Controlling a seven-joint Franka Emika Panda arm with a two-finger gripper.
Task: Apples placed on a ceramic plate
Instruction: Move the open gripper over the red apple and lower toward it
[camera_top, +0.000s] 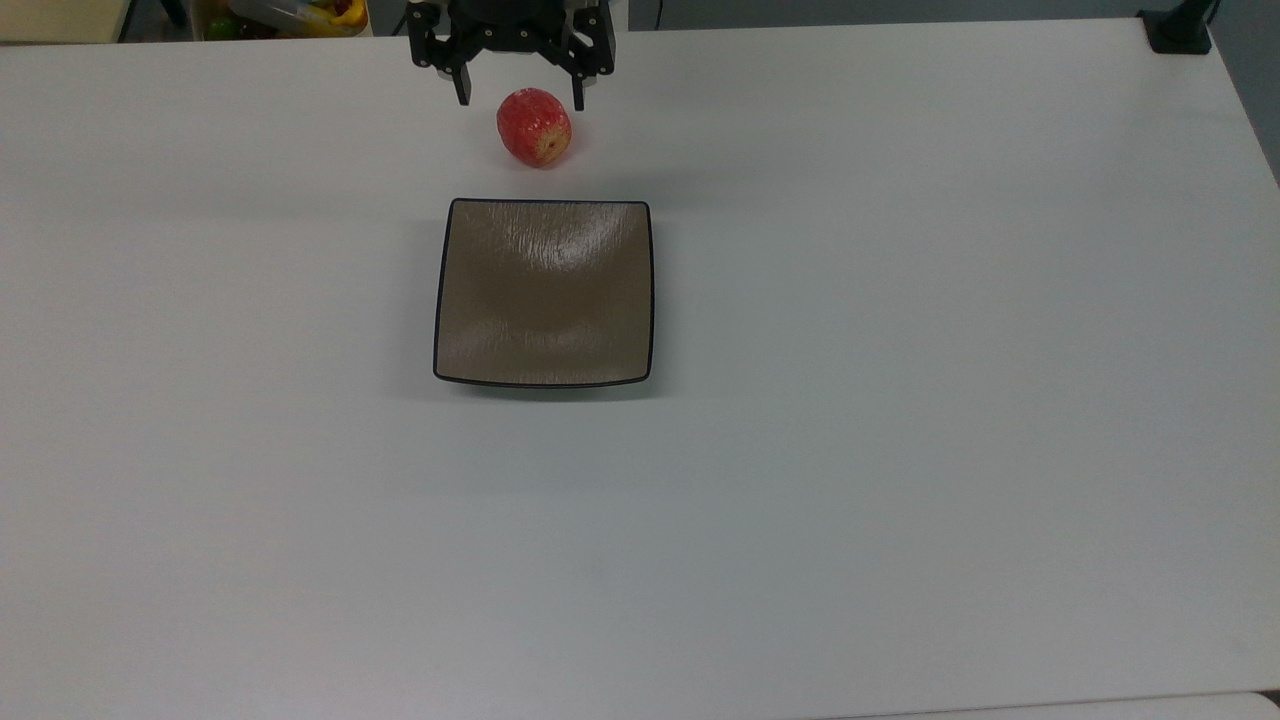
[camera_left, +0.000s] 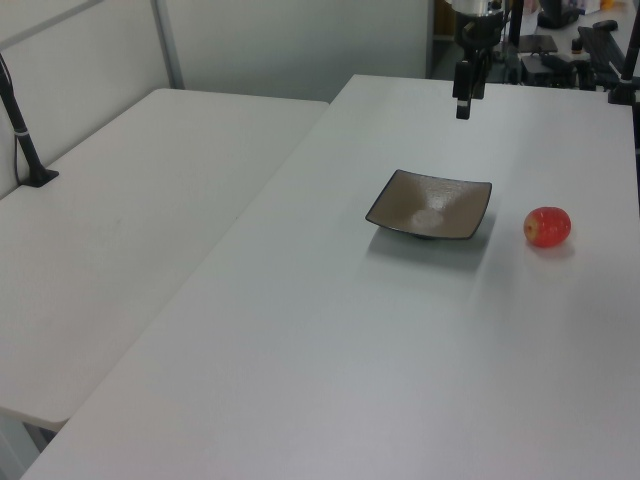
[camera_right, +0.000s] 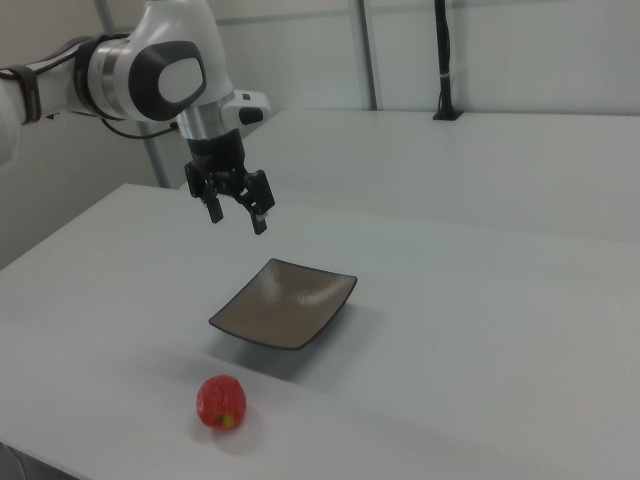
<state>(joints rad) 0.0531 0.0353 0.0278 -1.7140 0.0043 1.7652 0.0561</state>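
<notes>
A small red apple (camera_top: 534, 127) with a yellow patch lies on the white table, just beyond the far edge of the ceramic plate (camera_top: 544, 292) in the top view. The plate is square, glossy brown with a dark rim, and holds nothing. My gripper (camera_top: 520, 98) hangs open at the top view's upper edge, its fingers spread wider than the apple and gripping nothing. In the right view the gripper (camera_right: 237, 222) is well above the table, up and to the left of the plate (camera_right: 284, 302), with the apple (camera_right: 221, 402) far below it. The left view shows the apple (camera_left: 547, 227) right of the plate (camera_left: 430, 204) and the gripper (camera_left: 463, 108) above.
A black clamp mount (camera_top: 1178, 30) sits on the table's corner at the top view's upper right. A box of colourful items (camera_top: 290, 15) stands off the table at the upper left. A second white table (camera_left: 150, 200) adjoins on the left view's left.
</notes>
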